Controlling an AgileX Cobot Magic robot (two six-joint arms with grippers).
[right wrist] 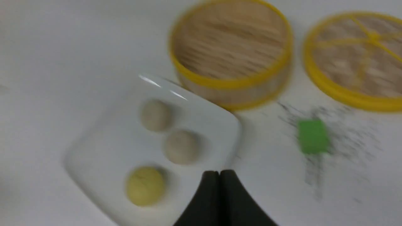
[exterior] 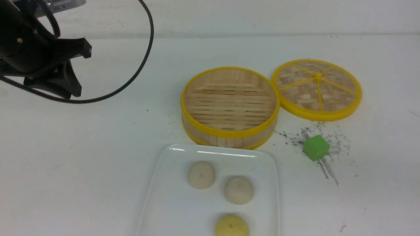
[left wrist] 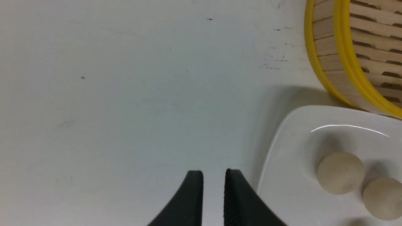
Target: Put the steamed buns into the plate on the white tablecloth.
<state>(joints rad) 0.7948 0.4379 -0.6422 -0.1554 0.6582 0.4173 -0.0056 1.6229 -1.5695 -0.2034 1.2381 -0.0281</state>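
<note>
**Desk:** Which step are we on?

**Me:** The closing one, I think. I count all three steamed buns on the plate: two beige buns side by side, and a yellow bun nearer to me, partly cut off by the edge of the front view. The plate lies on the white tablecloth, just in front of the steamer, and the steamer's slats are bare.

**Desk:** And the end effectors?

**Me:** My left end effector hangs over bare cloth well to the left of the plate. Its fingers are slightly spread with nothing between them. My right end effector is pressed together and empty, away from the plate, outside the front view. That wrist picture is blurred, so I can't give finer detail.

**Desk:** What does the next move call for?

**Me:** As I judge it, no more picking. I need to take both arms up and away without clipping the rim or nudging a bun. The lid and the green cube are no part of the job, so I leave them alone.
</note>
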